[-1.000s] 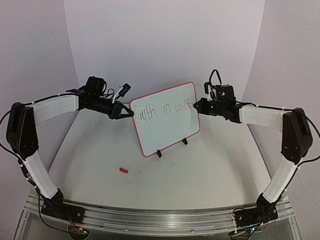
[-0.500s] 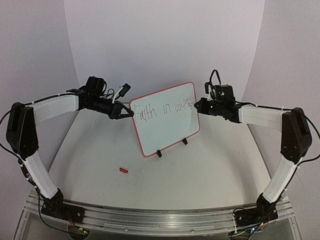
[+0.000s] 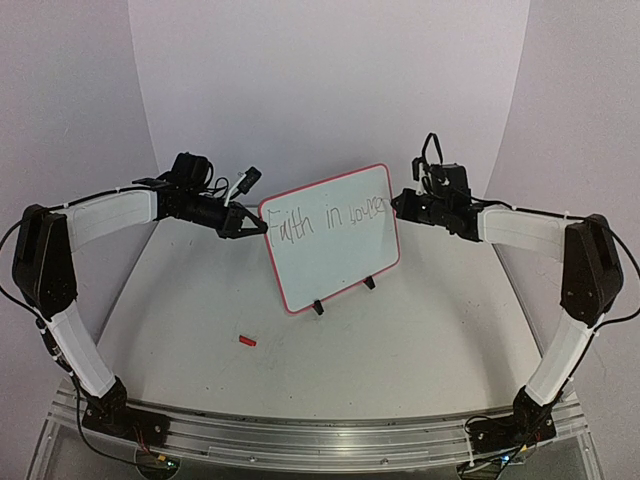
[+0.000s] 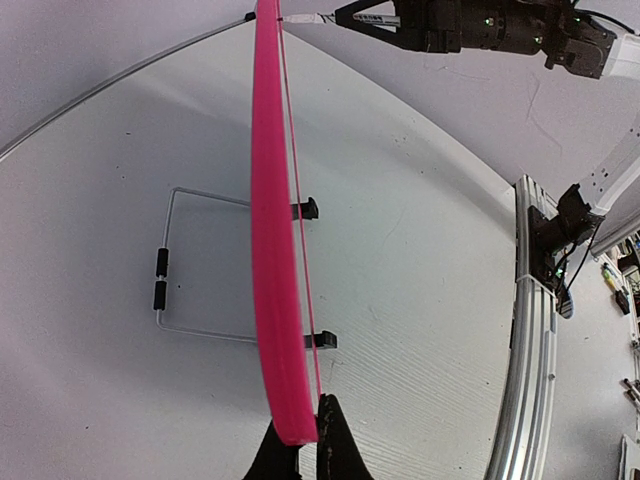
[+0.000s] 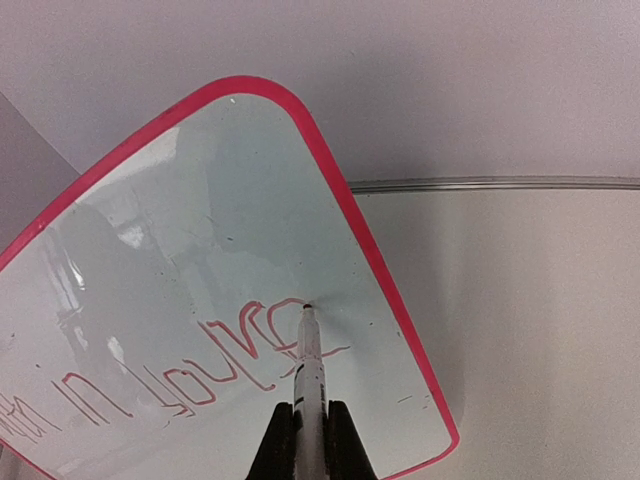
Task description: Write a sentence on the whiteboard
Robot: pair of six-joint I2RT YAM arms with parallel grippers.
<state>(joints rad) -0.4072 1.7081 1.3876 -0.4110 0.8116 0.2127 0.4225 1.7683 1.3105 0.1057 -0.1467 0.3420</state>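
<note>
The whiteboard, white with a red-pink rim, stands tilted on two black clip feet at the table's middle back. A thin handwritten sentence runs along its upper part, reading roughly "Faith in your". My left gripper is shut on the board's left edge; the left wrist view shows the pink rim pinched between its jaws. My right gripper is shut on a white marker, and the marker tip touches the board at the end of the last word.
A small red marker cap lies on the table in front of the board, to the left. A wire stand sits behind the board. A metal rail runs along the near edge, and curved white walls close the back.
My right gripper has shifted slightly up and to the right with the marker, and the last word has gained a stroke. My left gripper and the board have not moved.
</note>
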